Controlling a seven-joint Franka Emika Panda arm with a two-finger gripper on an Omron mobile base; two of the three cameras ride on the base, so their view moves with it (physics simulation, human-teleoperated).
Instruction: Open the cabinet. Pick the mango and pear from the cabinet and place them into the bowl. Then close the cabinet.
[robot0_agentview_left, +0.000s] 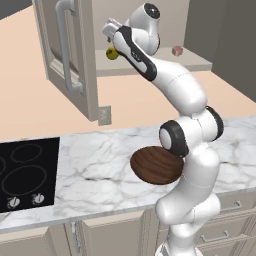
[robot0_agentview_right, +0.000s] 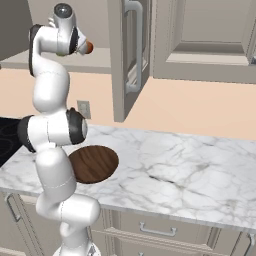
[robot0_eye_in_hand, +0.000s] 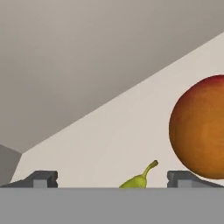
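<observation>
The cabinet's left door (robot0_agentview_left: 65, 50) stands swung open, and its right door (robot0_agentview_right: 210, 35) is open too. My arm reaches up onto the cabinet shelf. In the hand view my gripper (robot0_eye_in_hand: 111, 183) is open, with its fingertips (robot0_eye_in_hand: 41, 179) wide apart. The yellow-green pear (robot0_eye_in_hand: 140, 178) lies low between them, showing just its top and stem. The orange-red mango (robot0_eye_in_hand: 199, 127) sits close beside the right fingertip. From the base, the pear (robot0_agentview_left: 112, 53) shows just under my hand and the mango (robot0_agentview_right: 89, 47) peeks out beside my wrist. The dark wooden bowl (robot0_agentview_left: 157, 165) rests on the marble counter by my base.
A small pinkish object (robot0_agentview_left: 177, 50) sits further right on the cabinet shelf. A black cooktop (robot0_agentview_left: 25, 172) fills the counter's left end. The open doors hang over the counter. Drawer fronts (robot0_agentview_right: 157, 230) run below the marble counter (robot0_agentview_right: 190, 175).
</observation>
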